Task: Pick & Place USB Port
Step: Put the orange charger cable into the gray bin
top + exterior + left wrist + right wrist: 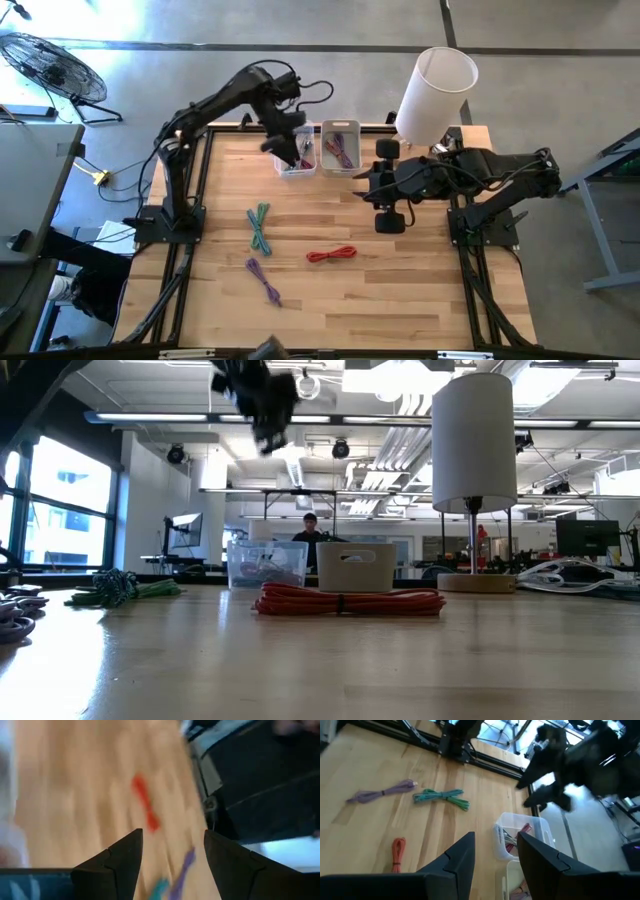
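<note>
A robotics lab: open hall with monitors [583,538], ceiling strip lights [160,417] (a person [309,527] behind).

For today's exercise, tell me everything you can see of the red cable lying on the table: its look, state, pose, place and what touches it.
The red cable is a thin cord, orange-red, coiled into a long narrow bundle and cinched at its middle by a dark tie, seen best in the low view. It lies flat on the wooden table, near the middle, apart from the green cable and the purple cable. Nothing touches it but the table; neither gripper is near it. Its plugs cannot be made out.
</note>
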